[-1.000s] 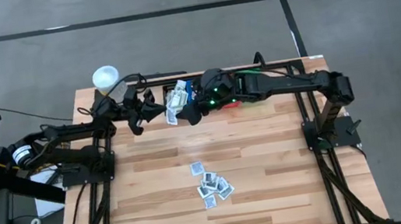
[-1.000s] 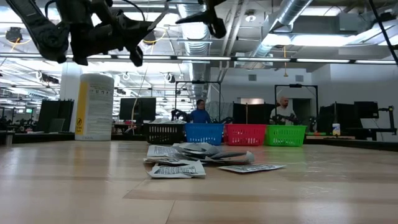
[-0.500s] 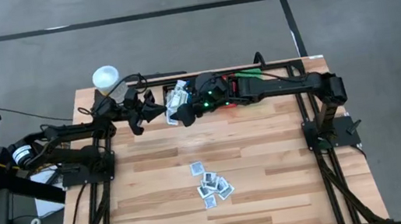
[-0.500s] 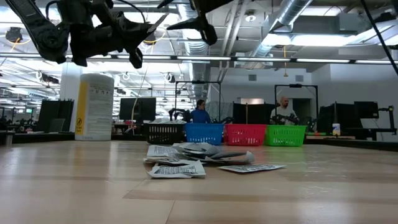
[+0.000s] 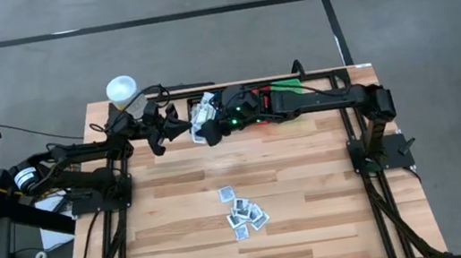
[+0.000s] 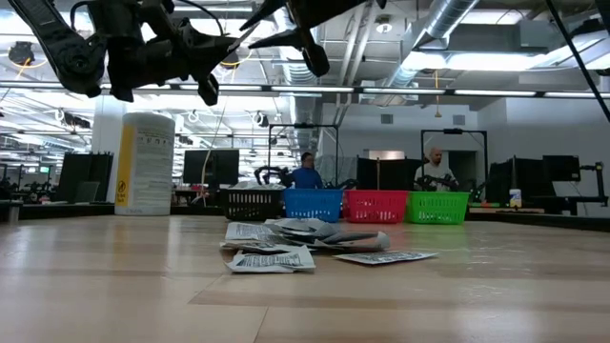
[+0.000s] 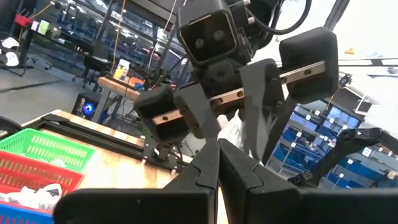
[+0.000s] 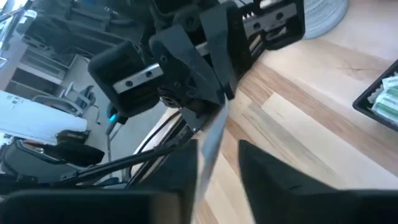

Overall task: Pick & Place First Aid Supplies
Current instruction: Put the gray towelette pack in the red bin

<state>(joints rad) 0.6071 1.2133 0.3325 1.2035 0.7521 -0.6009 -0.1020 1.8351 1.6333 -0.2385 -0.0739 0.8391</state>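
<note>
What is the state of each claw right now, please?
Left claw: closed on a packet.
Right claw: open around that packet.

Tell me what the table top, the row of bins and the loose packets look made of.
Table top: pale wood planks, matte, visible grain and seams. Bins: likely moulded plastic, with lattice walls in black, blue, red and green. Packets: probably paper or foil sachets, thin, flat, slightly crumpled, printed white.
</note>
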